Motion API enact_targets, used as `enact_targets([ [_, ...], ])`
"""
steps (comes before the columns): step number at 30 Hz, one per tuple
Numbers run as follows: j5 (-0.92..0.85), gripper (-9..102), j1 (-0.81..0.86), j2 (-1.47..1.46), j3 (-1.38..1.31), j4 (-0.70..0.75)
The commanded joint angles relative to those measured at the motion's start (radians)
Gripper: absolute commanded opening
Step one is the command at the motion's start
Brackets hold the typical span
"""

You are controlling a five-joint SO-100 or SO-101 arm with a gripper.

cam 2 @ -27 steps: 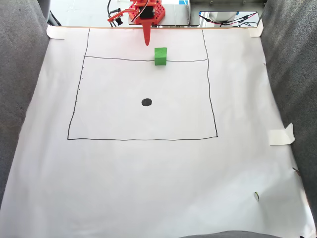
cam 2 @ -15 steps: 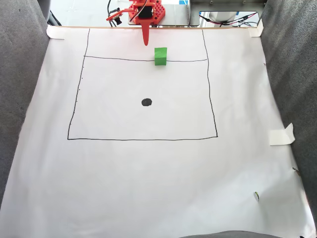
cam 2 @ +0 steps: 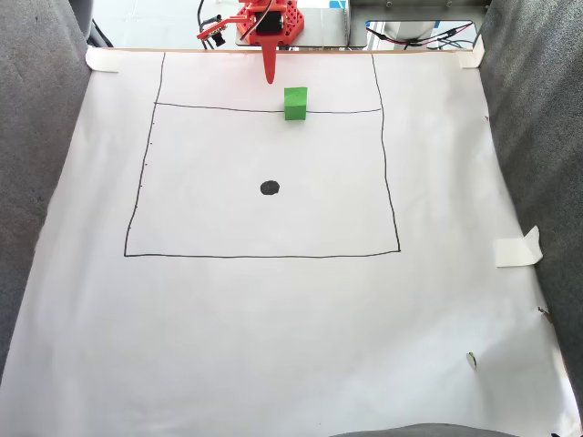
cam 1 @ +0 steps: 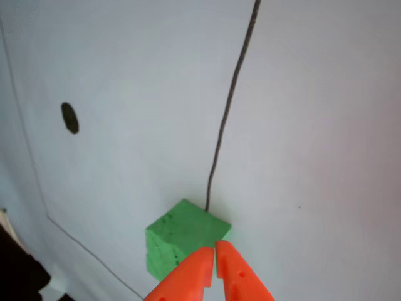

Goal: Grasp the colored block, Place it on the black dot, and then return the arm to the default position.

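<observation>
Nothing on the sheet has shifted since the earlier fixed-view frames; only the arm's small dark-tipped part at the top edge sits slightly differently, and the green block (cam 2: 295, 102) and black dot (cam 2: 270, 188) hold their positions. The orange jaws (cam 2: 269, 78) point down the sheet from the arm's base at the top edge in the fixed view, with the tips just up and left of the block and apart from it. In the other view the jaws (cam 1: 214, 249) enter from the bottom edge with the two pointed fingers pressed almost together, only a thin slit between them, and they hold nothing; the block (cam 1: 183, 237) lies directly beyond the tips, partly overlapped by them. The block rests on the upper horizontal line (cam 2: 219, 107) of a hand-drawn rectangle, well apart from the black dot (cam 1: 69, 118), which sits near the middle of the rectangle. The work surface is a large white paper sheet (cam 2: 273, 337) covering the table, fixed with tape (cam 2: 517, 248) at the right edge and at the top corners. Grey fabric (cam 2: 36, 137) rises along both sides of the sheet. Behind the top edge, cables (cam 2: 428, 36) and a pale housing are visible beside the red arm base (cam 2: 273, 20).
</observation>
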Motion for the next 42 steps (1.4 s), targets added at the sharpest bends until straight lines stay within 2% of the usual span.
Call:
enact_targets([
  [1,-0.008,0,-0.006,0.003,-0.012,0.0],
  [33,-0.02,0,-0.012,-0.003,-0.014,-0.002],
  [36,-0.049,0,-0.012,-0.115,-0.054,-0.067],
  [38,-0.031,0,-0.025,-0.218,-0.164,-0.037],
  [42,0.063,0,-0.066,-0.448,-0.488,0.163],
])
